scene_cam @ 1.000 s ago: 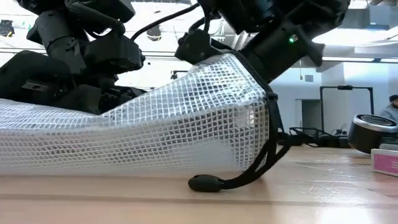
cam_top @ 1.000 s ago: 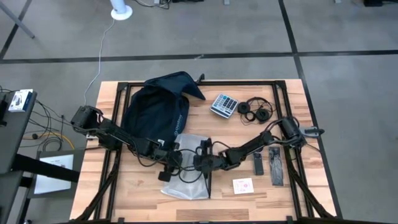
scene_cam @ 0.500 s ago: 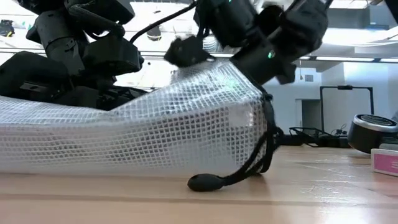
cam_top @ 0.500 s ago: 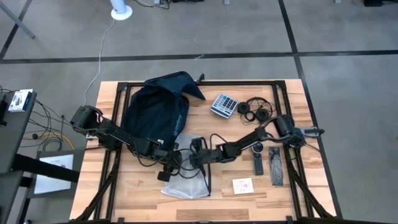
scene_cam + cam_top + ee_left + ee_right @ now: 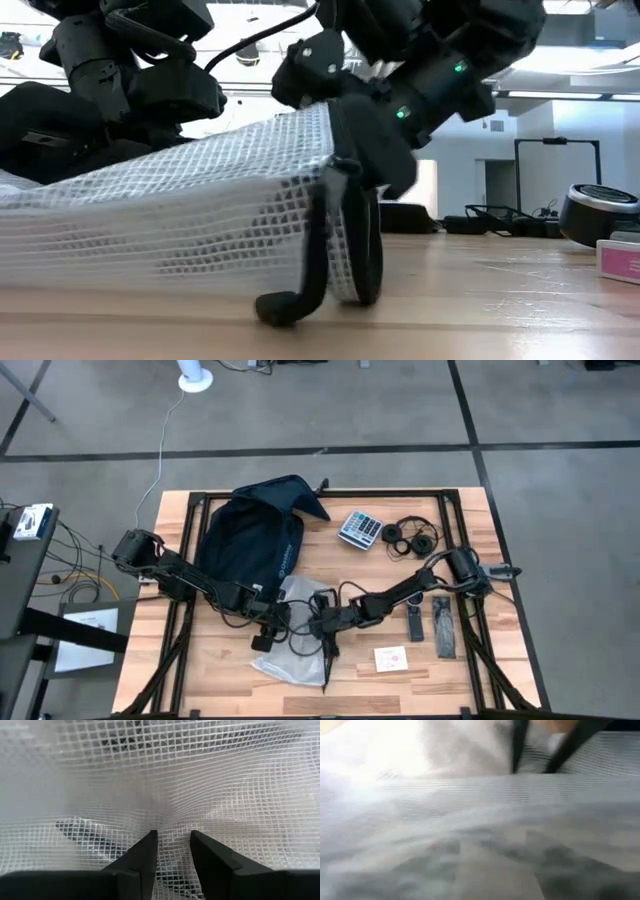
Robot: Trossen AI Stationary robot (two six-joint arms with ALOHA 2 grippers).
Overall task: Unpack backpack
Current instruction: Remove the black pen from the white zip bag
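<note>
Low view puts the clear mesh pouch (image 5: 170, 230) nearest, lying on the table (image 5: 500, 290) with both arms bearing on it from above. A second ago its near end stood tall and stretched, with the black drawstring (image 5: 300, 290) trailing sideways to a toggle on the wood. Now that end has folded under, the pouch sits lower, and the cord hangs in a loop straight down. From overhead, the pouch (image 5: 295, 650) has also been dragged towards the table's front edge and twisted.

The left gripper (image 5: 172, 855) is pinched on a fold of the mesh between its two dark fingers, as its wrist view shows. The right gripper (image 5: 322, 626) is at the pouch's other end; its wrist view is filled with blurred mesh, and whether it is gripping cannot be told.

This shift suggests that the arms are working the pouch open or turning it over, so the unpacking seems well along.

To the right of the pouch lie a small card (image 5: 391, 658) and two dark slim items (image 5: 430, 622), and farther back a calculator (image 5: 360, 528) and headphones (image 5: 411, 538).

The backpack (image 5: 255, 540) sits towards the back left of the table, close to the pouch and the left gripper. It is dark navy, soft and slumped, with its top flap thrown open towards the far edge.
</note>
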